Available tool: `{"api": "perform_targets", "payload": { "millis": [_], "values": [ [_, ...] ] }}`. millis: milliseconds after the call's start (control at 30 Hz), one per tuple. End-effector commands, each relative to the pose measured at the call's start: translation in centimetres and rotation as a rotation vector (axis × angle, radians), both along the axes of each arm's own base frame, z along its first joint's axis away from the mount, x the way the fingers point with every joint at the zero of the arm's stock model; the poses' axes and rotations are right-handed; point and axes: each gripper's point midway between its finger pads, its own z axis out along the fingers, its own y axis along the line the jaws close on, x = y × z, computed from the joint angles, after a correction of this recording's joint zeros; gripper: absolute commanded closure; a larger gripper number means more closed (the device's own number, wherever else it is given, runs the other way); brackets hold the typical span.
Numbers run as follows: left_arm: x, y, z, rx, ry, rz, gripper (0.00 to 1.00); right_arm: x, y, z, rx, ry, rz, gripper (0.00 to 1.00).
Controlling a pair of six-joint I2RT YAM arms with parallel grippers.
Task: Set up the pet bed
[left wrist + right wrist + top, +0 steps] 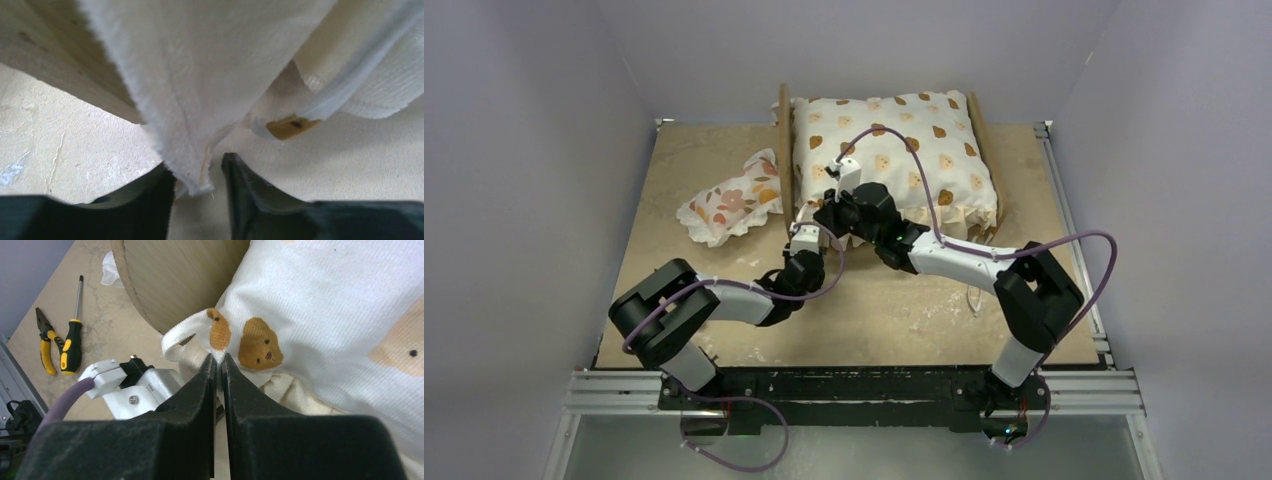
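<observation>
Well, on the one table (904, 310) the pet bed (783, 150) sits at the far middle, holding one bear-print cushion (894, 150); one floral pillow (729, 205) lies just left of it. Only the right wrist view shows the pliers (44, 337) and a screwdriver (74, 332). The right gripper (219, 360) pinches the cushion's corner. The left gripper (197, 172) stands half apart, a cream ruffle (190, 125) hanging between its fingers, gripping nothing.

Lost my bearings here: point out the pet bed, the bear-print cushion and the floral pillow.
pet bed (783, 160): top view, wooden board on its left.
bear-print cushion (954, 150): top view, printed top, right half.
floral pillow (729, 205): top view, middle of its face.
</observation>
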Motion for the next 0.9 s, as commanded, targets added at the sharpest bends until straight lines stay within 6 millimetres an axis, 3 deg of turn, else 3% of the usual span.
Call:
{"api": "perform_targets", "payload": {
  "millis": [0,133,267,600,700,867],
  "values": [
    [-1.4,0.5,-2.7,-0.002,0.113,0.042,0.75,-0.6,0.0,4.4,0.078,-0.073,0.022,0.90],
    [-3.8,0.7,-4.1,-0.039,0.202,0.036,1.00,-0.7,-0.1,5.9,0.094,-0.096,0.021,0.89],
    [-5.7,1.6,-3.3,-0.102,0.239,0.068,1.00,-0.4,0.1,7.9,0.110,-0.123,0.023,0.89],
    [-5.4,3.3,6.6,-0.222,0.080,0.124,1.00,1.0,1.2,13.0,0.130,-0.173,0.016,0.86],
    [-5.9,3.5,6.1,-0.230,0.097,0.127,1.00,2.2,1.6,13.2,0.100,-0.158,-0.014,0.86],
    [-7.4,4.4,3.2,-0.253,0.165,0.172,1.00,4.7,2.6,11.9,0.050,-0.133,-0.048,0.86]
  ]
}}
